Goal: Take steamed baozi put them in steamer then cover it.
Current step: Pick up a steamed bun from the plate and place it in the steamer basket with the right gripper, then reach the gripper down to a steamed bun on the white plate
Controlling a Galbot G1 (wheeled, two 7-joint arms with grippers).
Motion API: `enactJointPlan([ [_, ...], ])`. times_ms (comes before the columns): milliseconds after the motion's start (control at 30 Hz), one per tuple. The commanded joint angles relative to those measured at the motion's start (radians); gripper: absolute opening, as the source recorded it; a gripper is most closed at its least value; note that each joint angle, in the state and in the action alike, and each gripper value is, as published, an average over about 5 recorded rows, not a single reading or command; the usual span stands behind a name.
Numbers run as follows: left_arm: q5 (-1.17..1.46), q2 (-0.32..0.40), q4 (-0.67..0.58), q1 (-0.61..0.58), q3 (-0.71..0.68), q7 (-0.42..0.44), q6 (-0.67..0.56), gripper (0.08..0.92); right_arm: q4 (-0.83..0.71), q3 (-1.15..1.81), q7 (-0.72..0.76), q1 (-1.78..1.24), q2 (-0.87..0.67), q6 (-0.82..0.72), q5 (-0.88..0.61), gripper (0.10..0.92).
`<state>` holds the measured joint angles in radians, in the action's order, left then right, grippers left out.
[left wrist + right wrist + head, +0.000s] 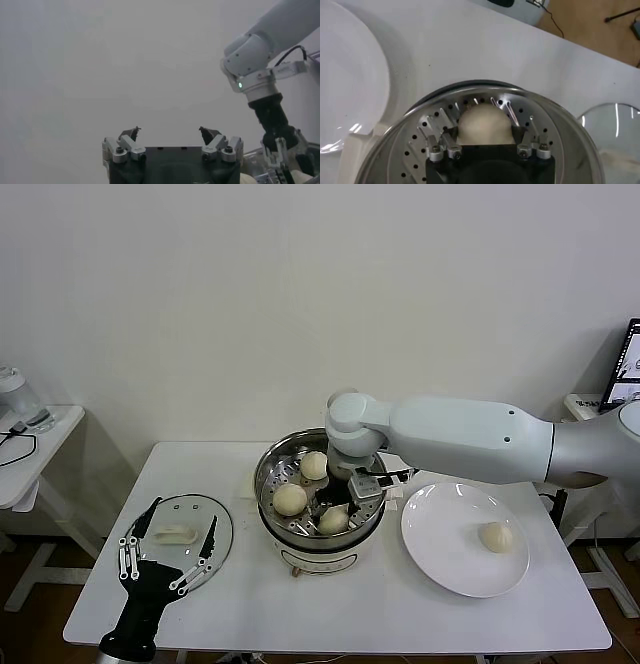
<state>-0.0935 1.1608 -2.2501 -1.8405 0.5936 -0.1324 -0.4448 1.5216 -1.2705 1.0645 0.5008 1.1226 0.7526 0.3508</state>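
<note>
Jaws of the right gripper (484,131) are open around a steamed baozi (483,124) on the perforated tray inside the steamer (268,468); two more buns (290,499) rest there, and the head view alone shows a fourth (495,536) on the white plate (440,554). Left gripper (170,556) hovers spread apart over the cover (222,529), whose oblong handle runs across the table (340,614). No writing is readable.

Your right gripper (337,506) reached down from the extended right arm, fingers open around something; your left gripper (170,554) hovered low, spread wide.
</note>
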Motion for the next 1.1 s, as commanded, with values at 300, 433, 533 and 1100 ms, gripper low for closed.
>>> enactJointPlan([
  [300, 0.001, 0.000, 0.007, 0.004, -0.003, 0.001, 0.002, 0.823, -0.002, 0.105, 0.030, 0.044, -0.083, -0.066, -0.089, 0.823],
  [433, 0.000, -0.002, 0.008, 0.007, -0.002, 0.002, 0.003, 0.823, -0.021, 0.115, 0.062, 0.124, -0.187, -0.268, -0.340, 0.823],
  [533, 0.000, -0.004, 0.009, 0.011, -0.003, 0.003, 0.002, 0.823, -0.077, 0.125, 0.073, 0.162, -0.273, -0.439, -0.478, 0.823],
  [1100, -0.003, -0.005, 0.011, 0.031, -0.029, -0.007, 0.013, 0.823, -0.386, 0.000, 0.082, -0.018, -0.628, -0.823, -0.639, 0.823],
])
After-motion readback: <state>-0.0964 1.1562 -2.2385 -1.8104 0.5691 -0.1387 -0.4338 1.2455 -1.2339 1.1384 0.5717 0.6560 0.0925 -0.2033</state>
